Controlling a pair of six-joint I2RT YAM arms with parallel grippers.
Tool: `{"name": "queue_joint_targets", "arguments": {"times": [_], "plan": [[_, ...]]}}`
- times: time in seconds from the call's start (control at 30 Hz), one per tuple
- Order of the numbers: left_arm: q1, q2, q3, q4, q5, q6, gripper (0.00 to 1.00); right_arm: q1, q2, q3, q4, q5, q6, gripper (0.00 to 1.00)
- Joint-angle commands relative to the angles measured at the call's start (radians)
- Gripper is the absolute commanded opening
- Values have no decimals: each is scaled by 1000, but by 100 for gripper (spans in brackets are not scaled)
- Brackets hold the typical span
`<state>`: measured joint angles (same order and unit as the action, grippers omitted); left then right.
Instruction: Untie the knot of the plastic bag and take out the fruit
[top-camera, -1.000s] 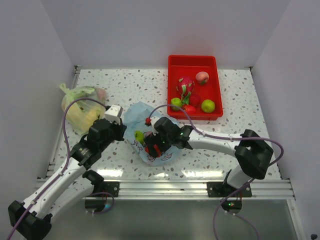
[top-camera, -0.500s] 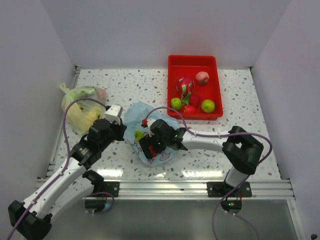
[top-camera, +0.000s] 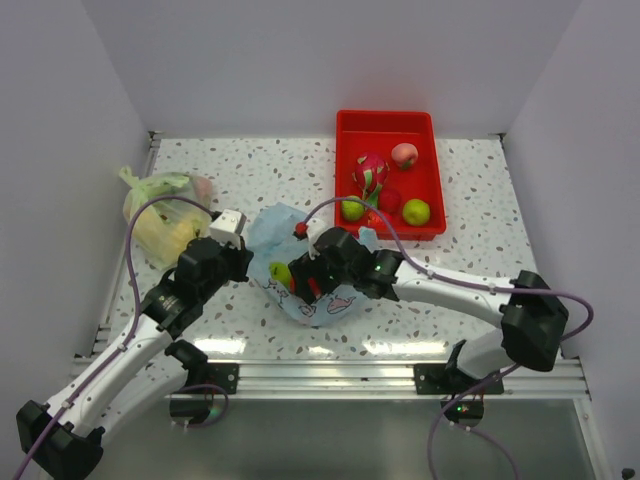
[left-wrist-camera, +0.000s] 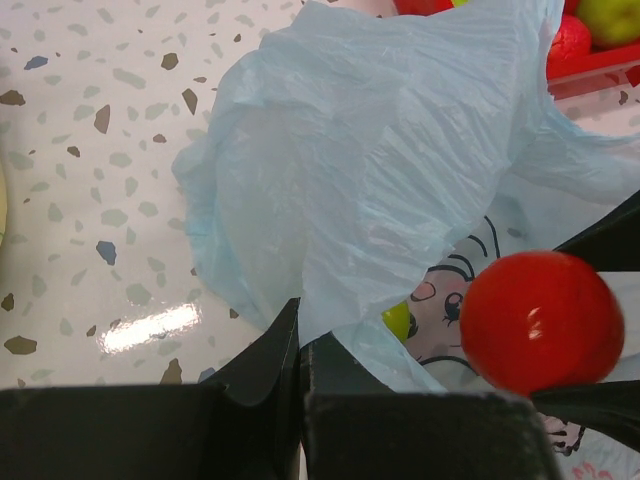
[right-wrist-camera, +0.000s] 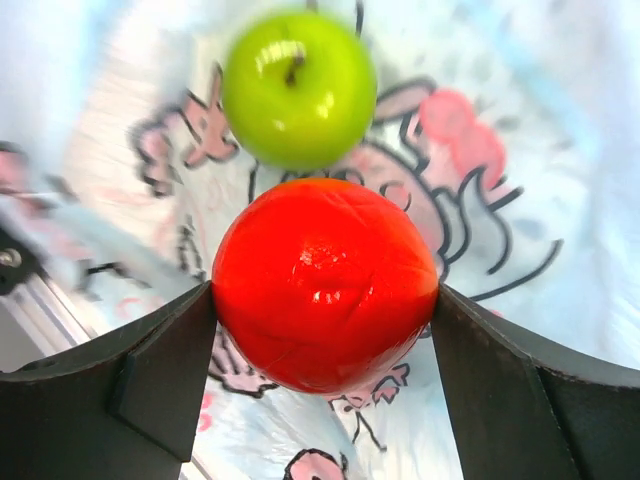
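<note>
Now, a red fruit (right-wrist-camera: 325, 283) held over the plastic bag (left-wrist-camera: 370, 170)
Right end effector (top-camera: 308, 280) clamps the glossy fruit above the bag (thin, crinkled, light blue, cartoon face printed) on the table (top-camera: 240, 165); a green fruit (right-wrist-camera: 298, 88) rests on it. Left end effector (left-wrist-camera: 300, 345) pinches the bag's edge, fingers together.

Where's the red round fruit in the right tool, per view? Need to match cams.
Top external: the red round fruit is left of centre, in the right tool, over the light blue plastic bag.
Left wrist: lower right, large.
Right wrist: dead centre, clamped between both fingers.
Shared landmark: the green round fruit lying beside it on the bag.
</note>
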<state>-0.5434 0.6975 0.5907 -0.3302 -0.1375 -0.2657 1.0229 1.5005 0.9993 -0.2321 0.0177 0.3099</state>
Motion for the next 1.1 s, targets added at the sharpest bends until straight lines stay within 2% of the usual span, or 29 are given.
{"name": "queue_joint_targets", "arguments": {"times": [0.0, 0.3, 0.4, 0.43, 0.53, 0.67, 0.73, 0.87, 1.07], "plan": [[8, 3, 0, 45, -2, 20, 0, 5, -98, 73, -41, 64, -54, 61], [8, 8, 0, 46, 1, 19, 0, -3, -236, 180, -73, 116, -144, 62], [8, 7, 0, 46, 1, 19, 0, -17, -270, 191, -61, 191, -189, 64], [8, 7, -2, 45, 1, 19, 0, -26, -284, 193, -58, 262, -199, 64], [8, 4, 0, 46, 1, 19, 0, -118, -305, 197, -49, 306, -226, 67], [8, 4, 0, 46, 1, 19, 0, -358, -306, 179, -10, 321, -183, 70], [8, 0, -2, 46, 1, 19, 0, -430, -287, 177, 16, 327, -177, 72], [8, -4, -3, 45, -2, 17, 0, -616, -206, 170, 83, 334, -146, 76], [8, -7, -3, 45, -4, 19, 0, -783, 24, 246, 140, 246, -62, 79]]}}
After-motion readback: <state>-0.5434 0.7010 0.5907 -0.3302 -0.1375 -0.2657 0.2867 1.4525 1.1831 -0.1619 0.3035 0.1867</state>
